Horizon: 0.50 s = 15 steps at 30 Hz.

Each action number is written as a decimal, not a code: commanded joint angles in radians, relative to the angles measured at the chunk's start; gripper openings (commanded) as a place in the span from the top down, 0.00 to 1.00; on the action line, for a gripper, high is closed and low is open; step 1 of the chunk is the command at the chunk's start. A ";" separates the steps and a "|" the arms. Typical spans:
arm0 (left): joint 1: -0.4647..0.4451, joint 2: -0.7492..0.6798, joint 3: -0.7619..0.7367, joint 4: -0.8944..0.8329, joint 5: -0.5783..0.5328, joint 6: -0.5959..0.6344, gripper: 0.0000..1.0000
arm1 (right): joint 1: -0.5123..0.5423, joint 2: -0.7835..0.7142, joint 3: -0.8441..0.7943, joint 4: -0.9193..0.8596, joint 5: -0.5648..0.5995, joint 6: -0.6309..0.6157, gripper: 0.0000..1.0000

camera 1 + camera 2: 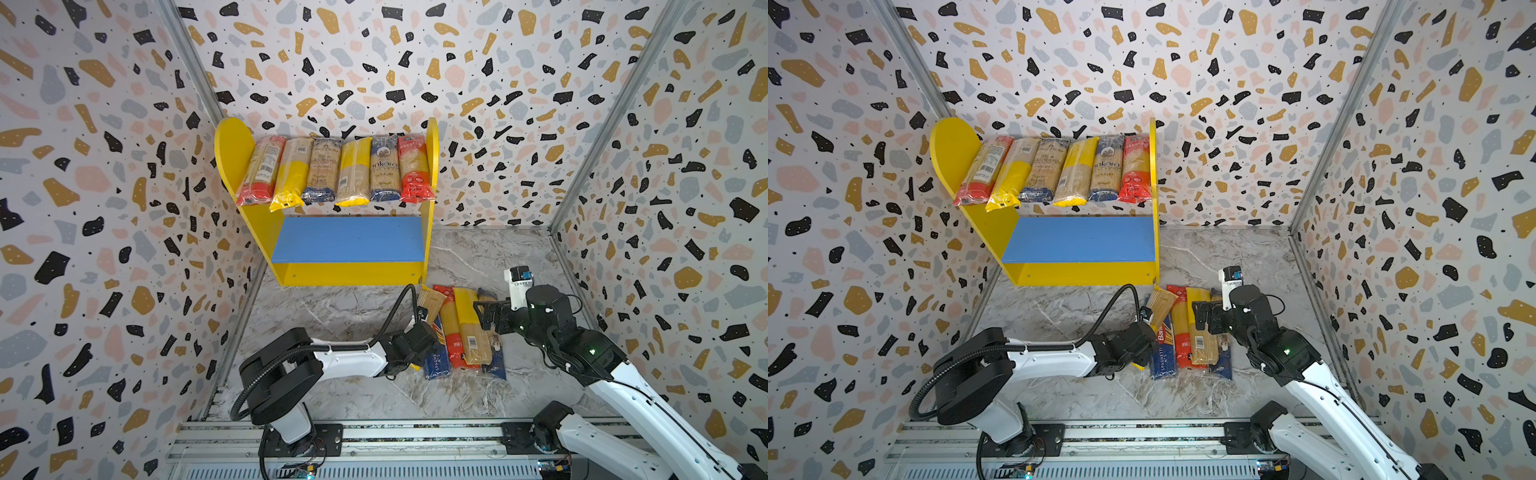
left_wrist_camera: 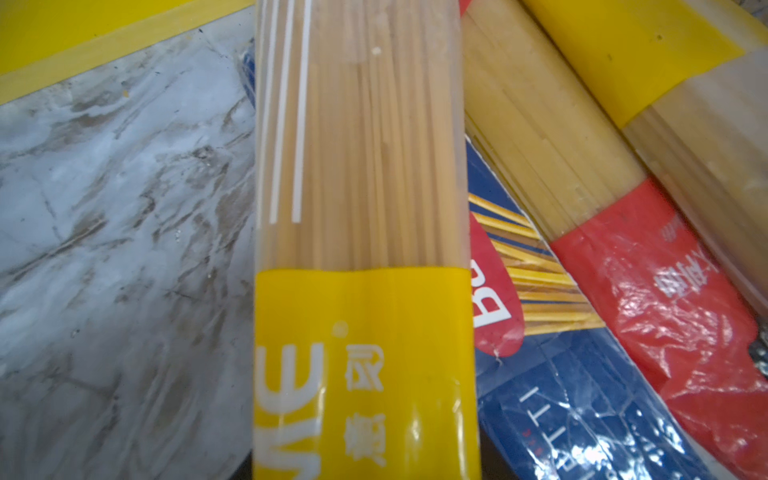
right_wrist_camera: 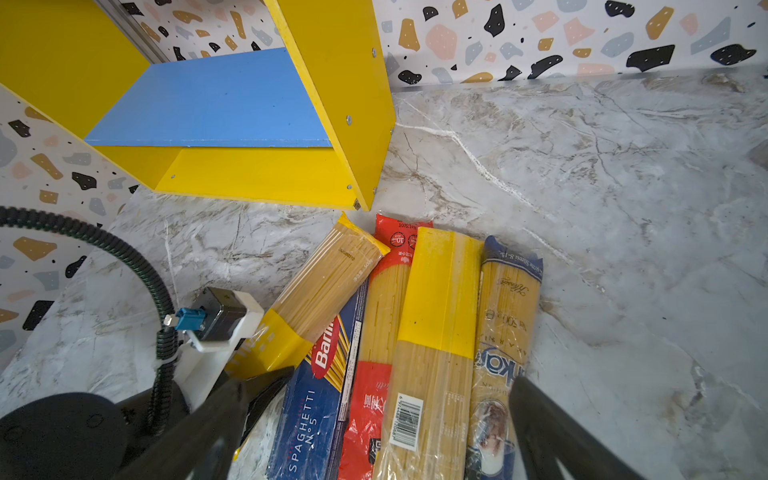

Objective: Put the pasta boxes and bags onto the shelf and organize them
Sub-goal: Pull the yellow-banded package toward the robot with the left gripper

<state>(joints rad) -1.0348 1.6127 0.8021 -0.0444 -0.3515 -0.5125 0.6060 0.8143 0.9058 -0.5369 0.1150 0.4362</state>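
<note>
We find the left gripper over a yellow-banded spaghetti bag, and its jaws grip the bag. The right gripper hangs wide open and empty above four further packs, just in front of the shelf at its right panel. Six packs line its top board.
</note>
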 commanded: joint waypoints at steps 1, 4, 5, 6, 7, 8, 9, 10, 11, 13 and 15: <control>0.012 -0.059 -0.008 0.068 -0.013 0.038 1.00 | -0.003 0.006 0.045 0.019 -0.013 -0.010 0.01; 0.023 -0.082 -0.020 0.077 -0.008 0.036 1.00 | -0.003 0.018 0.051 0.020 -0.014 -0.014 0.01; 0.027 -0.090 -0.020 0.074 -0.005 0.035 1.00 | -0.003 0.021 0.052 0.022 -0.013 -0.015 0.01; 0.031 -0.096 -0.020 0.069 0.003 0.037 1.00 | -0.003 0.025 0.055 0.021 -0.012 -0.015 0.01; 0.033 -0.106 -0.020 0.063 0.004 0.038 1.00 | -0.002 0.028 0.056 0.021 -0.012 -0.016 0.01; 0.034 -0.121 -0.024 0.061 0.006 0.040 1.00 | -0.002 0.031 0.056 0.022 -0.011 -0.017 0.01; 0.036 -0.139 -0.028 0.061 0.011 0.045 1.00 | -0.003 0.033 0.057 0.024 -0.012 -0.016 0.01; 0.036 -0.155 -0.033 0.060 0.014 0.050 1.00 | -0.003 0.033 0.057 0.026 -0.012 -0.017 0.01; 0.037 -0.178 -0.040 0.058 0.014 0.052 1.00 | -0.003 0.036 0.058 0.027 -0.012 -0.019 0.01; 0.039 -0.222 -0.049 0.050 0.016 0.057 1.00 | -0.003 0.039 0.059 0.031 -0.016 -0.020 0.01; 0.040 -0.261 -0.054 0.041 0.017 0.057 1.00 | -0.002 0.043 0.060 0.037 -0.020 -0.022 0.01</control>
<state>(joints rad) -0.9997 1.4349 0.7326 -0.1055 -0.3031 -0.4805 0.6060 0.8577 0.9222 -0.5209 0.0994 0.4252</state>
